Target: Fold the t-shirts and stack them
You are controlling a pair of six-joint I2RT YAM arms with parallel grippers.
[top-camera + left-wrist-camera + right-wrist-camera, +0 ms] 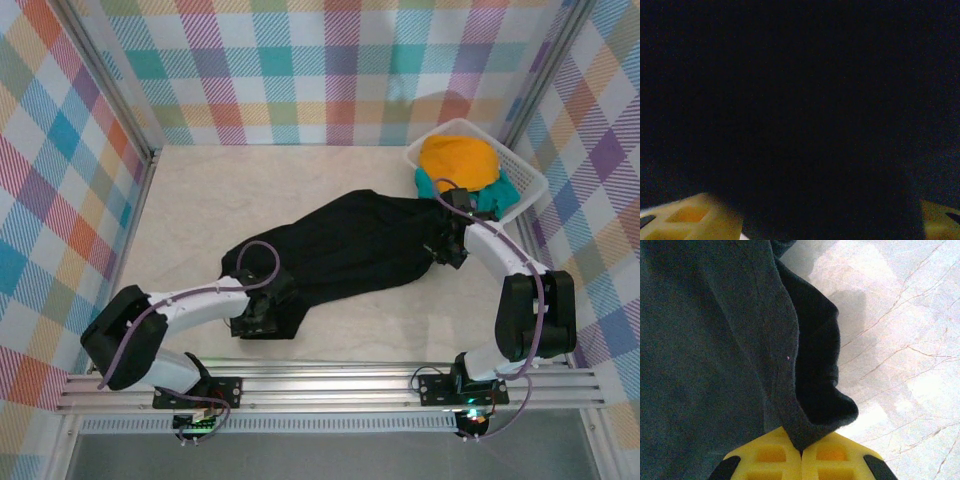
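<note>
right jaws: pressed together on black t-shirt [730, 350] hem; bare counter [900, 340] open to their right | left jaws: apart, black cloth fills the gap and hides everything beyond; grip unclear | shirt stretched between both

White lattice basket [528, 170] at far right corner; pale marbled tabletop [200, 200]; plaid walls [330, 60] around.

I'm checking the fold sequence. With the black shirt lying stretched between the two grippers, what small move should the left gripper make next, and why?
Probably close the left gripper on the black t-shirt. Its fingers stand apart with dark cloth between them, while the right gripper pinches the shirt's other edge, so both ends would then be held.
</note>
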